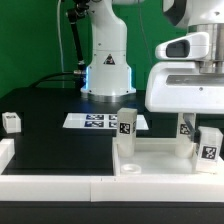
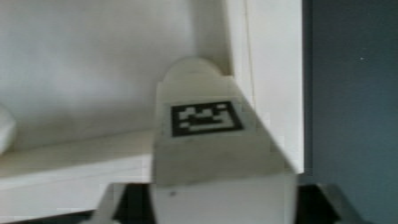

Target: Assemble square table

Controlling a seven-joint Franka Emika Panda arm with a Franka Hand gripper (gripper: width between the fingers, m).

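The white square slab (image 1: 160, 158) lies hollow face up at the exterior view's right. One tagged leg (image 1: 126, 124) stands at its far left corner and another leg (image 1: 209, 143) stands at its right. My gripper (image 1: 186, 117) hangs over the slab's near right part, shut on a third leg (image 1: 187, 129). In the wrist view that tagged leg (image 2: 214, 140) fills the gap between my fingers (image 2: 125, 205), and my gripper (image 2: 217, 197) holds it pointed at the slab's rim (image 2: 267, 60) near a corner. A fourth leg (image 1: 11, 122) sits alone at the far left.
The marker board (image 1: 95, 121) lies on the black worktop in front of the robot base (image 1: 106, 70). A low white wall (image 1: 50, 185) edges the front and left of the worktop. Black worktop (image 2: 356, 100) shows beyond the slab's rim.
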